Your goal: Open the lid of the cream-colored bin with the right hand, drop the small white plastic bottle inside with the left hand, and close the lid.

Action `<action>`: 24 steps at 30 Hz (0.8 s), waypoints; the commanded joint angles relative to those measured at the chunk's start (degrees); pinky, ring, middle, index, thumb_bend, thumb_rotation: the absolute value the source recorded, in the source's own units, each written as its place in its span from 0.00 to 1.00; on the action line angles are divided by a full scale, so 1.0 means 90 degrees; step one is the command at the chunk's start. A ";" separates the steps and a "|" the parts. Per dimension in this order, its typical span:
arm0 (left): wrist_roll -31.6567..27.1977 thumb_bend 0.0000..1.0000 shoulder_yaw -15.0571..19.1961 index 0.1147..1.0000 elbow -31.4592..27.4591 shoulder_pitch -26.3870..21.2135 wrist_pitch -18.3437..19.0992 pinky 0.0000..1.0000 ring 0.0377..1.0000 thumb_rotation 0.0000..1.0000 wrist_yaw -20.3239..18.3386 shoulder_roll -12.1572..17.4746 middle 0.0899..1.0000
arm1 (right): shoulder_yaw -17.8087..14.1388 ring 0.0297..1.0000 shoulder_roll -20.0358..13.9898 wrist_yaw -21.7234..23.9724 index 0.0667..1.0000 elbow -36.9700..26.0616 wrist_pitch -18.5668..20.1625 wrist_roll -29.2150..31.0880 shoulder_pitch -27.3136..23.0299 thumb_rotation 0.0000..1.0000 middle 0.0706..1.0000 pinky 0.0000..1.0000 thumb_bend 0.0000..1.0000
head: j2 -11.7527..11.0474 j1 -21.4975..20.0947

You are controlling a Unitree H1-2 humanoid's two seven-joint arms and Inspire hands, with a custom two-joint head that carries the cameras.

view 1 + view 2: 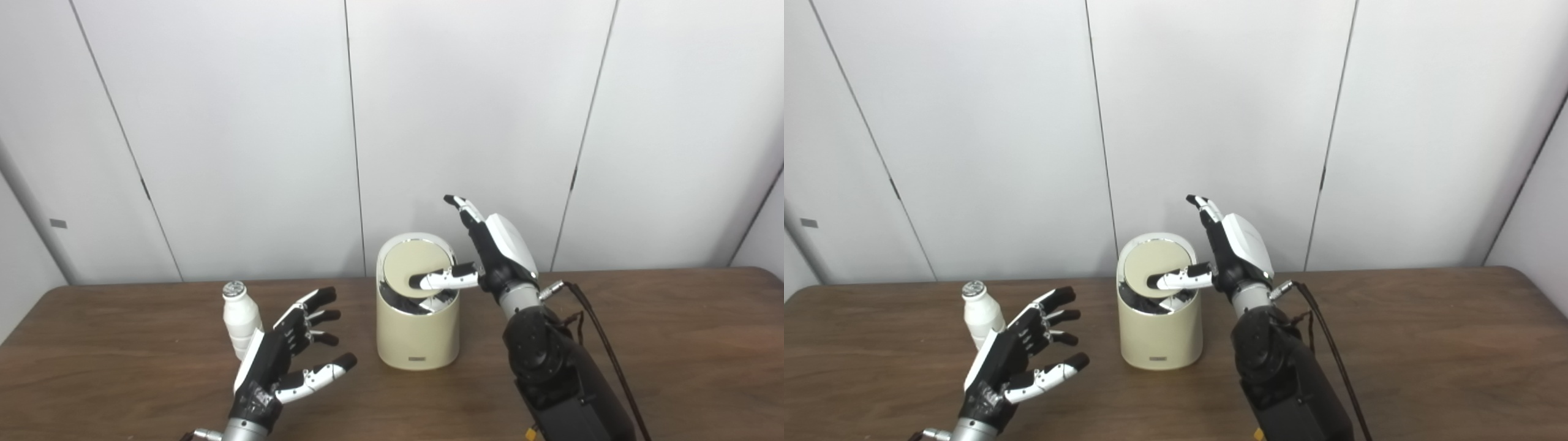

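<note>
The cream-colored bin [418, 337] stands upright at the middle of the brown table. Its round lid [415, 267] is tipped up, with a dark gap showing under its front edge. My right hand [490, 254] is open beside the bin's right side, thumb lying across the lid and fingers pointing up. A small white plastic bottle [240, 318] with a silver cap stands upright left of the bin. My left hand [288, 355] is open just right of and in front of the bottle, fingers spread, holding nothing.
The brown wooden table [674, 343] stretches out to both sides. White wall panels [245, 122] close the back. A black cable [597, 337] runs along my right forearm.
</note>
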 commanded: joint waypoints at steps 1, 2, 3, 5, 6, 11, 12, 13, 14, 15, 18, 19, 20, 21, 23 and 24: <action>-0.0056 0.69 -0.0005 0.84 -0.0252 -0.0167 -0.0120 0.61 0.78 0.12 0.0019 -0.0009 0.86 | 0.0052 0.91 -0.0078 -0.0019 0.93 -0.0073 -0.0077 -0.0146 -0.0383 0.25 0.96 0.78 0.93 | 0.0003 -0.0005; -0.0065 0.69 -0.0007 0.84 -0.0271 -0.0160 -0.0110 0.61 0.78 0.12 0.0013 -0.0010 0.86 | 0.0085 0.90 -0.0099 -0.0004 0.93 -0.0056 -0.0066 -0.0183 -0.0385 0.25 0.96 0.75 0.93 | 0.0029 -0.0010; -0.0064 0.69 -0.0010 0.84 -0.0282 -0.0157 -0.0101 0.61 0.78 0.12 0.0012 -0.0011 0.86 | 0.0115 0.90 -0.0118 0.0006 0.93 -0.0027 -0.0062 -0.0214 -0.0390 0.25 0.96 0.75 0.93 | 0.0029 -0.0010; -0.0041 0.69 -0.0016 0.84 -0.0309 -0.0149 -0.0087 0.61 0.77 0.12 0.0021 -0.0014 0.86 | 0.0162 0.89 -0.0156 0.0009 0.93 0.0029 -0.0075 -0.0250 -0.0397 0.25 0.96 0.73 0.93 | 0.0038 0.0004; -0.0045 0.69 -0.0024 0.84 -0.0331 -0.0144 -0.0071 0.60 0.77 0.12 0.0016 -0.0018 0.86 | 0.0194 0.89 -0.0184 0.0022 0.93 0.0071 -0.0067 -0.0277 -0.0407 0.25 0.96 0.72 0.93 | 0.0046 0.0020; -0.0036 0.70 -0.0047 0.84 -0.0392 -0.0125 -0.0004 0.61 0.78 0.12 0.0038 -0.0054 0.86 | 0.0336 0.89 -0.0282 0.0093 0.92 0.0168 0.0053 -0.0447 -0.0474 0.25 0.96 0.74 0.94 | 0.0079 0.0077; -0.0044 0.70 -0.0049 0.84 -0.0390 -0.0123 0.0004 0.61 0.78 0.12 0.0036 -0.0061 0.86 | 0.0373 0.89 -0.0299 0.0105 0.91 0.0182 0.0086 -0.0503 -0.0494 0.24 0.96 0.74 0.94 | 0.0079 0.0077; -0.0052 0.70 -0.0052 0.84 -0.0384 -0.0123 0.0002 0.61 0.78 0.12 0.0029 -0.0065 0.86 | 0.0401 0.89 -0.0310 0.0111 0.91 0.0198 0.0105 -0.0541 -0.0512 0.24 0.96 0.74 0.94 | 0.0079 0.0077; -0.0071 0.70 -0.0055 0.84 -0.0374 -0.0126 -0.0008 0.61 0.78 0.12 0.0016 -0.0067 0.86 | 0.0424 0.89 -0.0318 0.0115 0.91 0.0214 0.0119 -0.0566 -0.0529 0.23 0.96 0.74 0.93 | 0.0079 0.0077; -0.0078 0.70 -0.0061 0.84 -0.0368 -0.0128 -0.0017 0.61 0.78 0.11 0.0003 -0.0066 0.86 | 0.0446 0.89 -0.0327 0.0125 0.91 0.0230 0.0132 -0.0583 -0.0545 0.23 0.96 0.74 0.93 | 0.0079 0.0077; -0.0122 0.70 -0.0079 0.84 -0.0363 -0.0132 -0.0026 0.62 0.78 0.11 -0.0039 -0.0060 0.86 | 0.0518 0.88 -0.0360 0.0187 0.90 0.0260 0.0224 -0.0647 -0.0594 0.21 0.95 0.73 0.92 | 0.0101 0.0079; -0.0113 0.69 -0.0082 0.85 -0.0364 -0.0133 -0.0032 0.62 0.78 0.11 -0.0037 -0.0059 0.87 | 0.0539 0.88 -0.0371 0.0214 0.90 0.0267 0.0260 -0.0669 -0.0608 0.20 0.95 0.73 0.92 | 0.0101 0.0079; -0.0106 0.69 -0.0083 0.85 -0.0365 -0.0133 -0.0037 0.62 0.78 0.11 -0.0034 -0.0061 0.86 | 0.0557 0.88 -0.0380 0.0240 0.90 0.0272 0.0291 -0.0687 -0.0618 0.19 0.95 0.73 0.92 | 0.0101 0.0079; -0.0089 0.69 -0.0083 0.85 -0.0373 -0.0133 -0.0032 0.62 0.78 0.11 -0.0023 -0.0064 0.86 | 0.0582 0.88 -0.0392 0.0257 0.90 0.0286 0.0310 -0.0713 -0.0626 0.18 0.95 0.73 0.92 | 0.0101 0.0079; -0.0055 0.69 -0.0083 0.84 -0.0408 -0.0129 -0.0010 0.61 0.77 0.12 0.0000 -0.0068 0.86 | 0.0665 0.87 -0.0430 0.0345 0.90 0.0309 0.0349 -0.0849 -0.0638 0.17 0.94 0.72 0.92 | 0.0133 0.0083; -0.0036 0.69 -0.0083 0.84 -0.0418 -0.0130 -0.0002 0.60 0.77 0.12 0.0011 -0.0068 0.86 | 0.0709 0.87 -0.0441 0.0417 0.90 0.0335 0.0362 -0.0989 -0.0640 0.17 0.94 0.72 0.91 | 0.0133 0.0083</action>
